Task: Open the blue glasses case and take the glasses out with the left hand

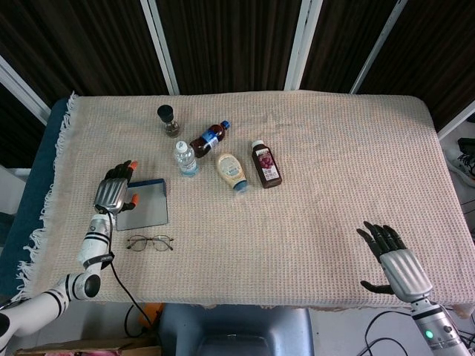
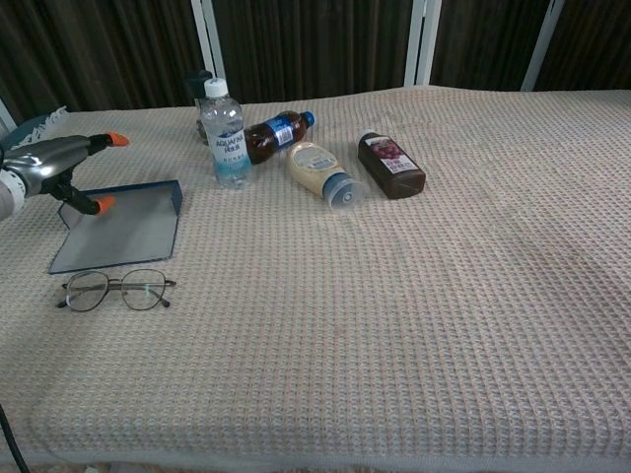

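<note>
The blue glasses case (image 1: 145,208) (image 2: 119,227) lies open and nearly flat on the cloth at the left. Just in front of it, the wire-framed glasses (image 1: 150,242) (image 2: 113,289) rest on the cloth, outside the case. My left hand (image 1: 112,193) (image 2: 46,164) hovers at the case's left edge with its orange-tipped fingers spread and nothing in them; its thumb tip is close to the case's far-left corner. My right hand (image 1: 394,261) hovers open near the table's front right, seen only in the head view.
A water bottle (image 1: 185,158) (image 2: 224,133) stands just beyond the case. A cola bottle (image 1: 208,138), a mayonnaise bottle (image 1: 233,171) and a dark sauce bottle (image 1: 266,163) lie to its right. A small dark jar (image 1: 168,120) stands behind. The fringed cloth edge (image 1: 49,194) runs along the left.
</note>
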`<state>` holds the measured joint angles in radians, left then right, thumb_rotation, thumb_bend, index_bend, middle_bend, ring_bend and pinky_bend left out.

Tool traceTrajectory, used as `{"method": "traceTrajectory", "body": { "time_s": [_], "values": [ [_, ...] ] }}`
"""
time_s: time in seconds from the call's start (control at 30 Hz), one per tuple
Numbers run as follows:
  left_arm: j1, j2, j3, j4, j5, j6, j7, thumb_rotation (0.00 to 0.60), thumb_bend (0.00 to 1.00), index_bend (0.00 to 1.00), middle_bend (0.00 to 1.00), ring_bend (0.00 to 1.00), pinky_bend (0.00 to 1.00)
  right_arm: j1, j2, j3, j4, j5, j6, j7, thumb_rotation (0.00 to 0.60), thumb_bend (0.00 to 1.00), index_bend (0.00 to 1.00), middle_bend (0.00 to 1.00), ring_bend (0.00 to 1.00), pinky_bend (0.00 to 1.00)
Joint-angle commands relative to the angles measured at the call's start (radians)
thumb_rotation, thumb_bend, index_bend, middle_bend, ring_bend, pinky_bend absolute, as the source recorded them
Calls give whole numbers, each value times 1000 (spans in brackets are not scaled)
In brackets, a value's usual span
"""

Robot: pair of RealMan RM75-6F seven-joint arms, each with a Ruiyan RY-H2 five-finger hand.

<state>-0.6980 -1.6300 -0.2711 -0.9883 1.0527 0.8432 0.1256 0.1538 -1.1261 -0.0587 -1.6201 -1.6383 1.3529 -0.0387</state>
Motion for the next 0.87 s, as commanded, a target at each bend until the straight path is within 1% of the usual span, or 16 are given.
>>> {"method": "traceTrajectory", "body": {
  "time_s": [0.03,0.13,0.17,0.27,0.3,0.33,0.4,0.47,0.5,0.53,0.6,0.67,0.73,0.87],
  "values": [
    [45,107,20,-160,24,65,33,600,384,0,0,0,110,-1,1,-1,-2,-2,1,0,600,188,0,0,0,0],
    [125,244,54,-374,116,188,14,600,389,0,0,0,95,-1,0,-1,-2,0,1,-2,600,188,0,0,0,0],
    [165,310,83,-462,160,232,9,600,390,0,0,0,93,-1,-2,0,-1,4,-2,-6,600,187,0,0,0,0],
    [259,466,167,-648,229,300,20,600,395,0,0,0,62,1,-8,1,-3,14,-12,-24,600,187,0,0,0,0],
    [301,524,207,-715,255,331,23,600,397,0,0,0,41,1,-12,2,-4,18,-17,-35,600,188,0,0,0,0],
    [346,561,246,-755,294,376,25,600,400,0,0,0,18,2,-17,1,-5,21,-23,-47,600,188,0,0,0,0],
    [421,573,299,-764,368,474,11,600,400,0,0,0,3,3,-24,0,-6,25,-31,-64,600,187,0,0,0,0],
    [506,542,348,-721,456,598,-34,600,401,0,0,0,0,5,-33,0,-6,33,-41,-86,600,188,0,0,0,0],
    [534,522,362,-692,495,646,-70,600,400,0,0,0,0,6,-37,0,-6,35,-45,-95,600,188,0,0,0,0],
    [563,499,372,-658,529,696,-119,600,404,0,0,0,0,6,-43,0,-8,38,-49,-107,600,187,0,0,0,0],
    [580,496,384,-613,586,741,-113,600,410,0,0,0,0,7,-52,-2,-7,37,-52,-122,600,187,0,0,0,0],
    [600,478,374,-581,610,794,-139,600,414,0,0,0,0,8,-60,-4,-9,37,-56,-135,600,187,0,0,0,0],
    [606,474,370,-566,604,794,-147,600,415,0,0,0,0,8,-68,-4,-6,38,-58,-149,600,188,0,0,0,0],
    [598,482,364,-562,589,758,-177,600,417,0,0,0,0,9,-75,-5,-6,43,-64,-165,600,188,0,0,0,0]
  ]
}}
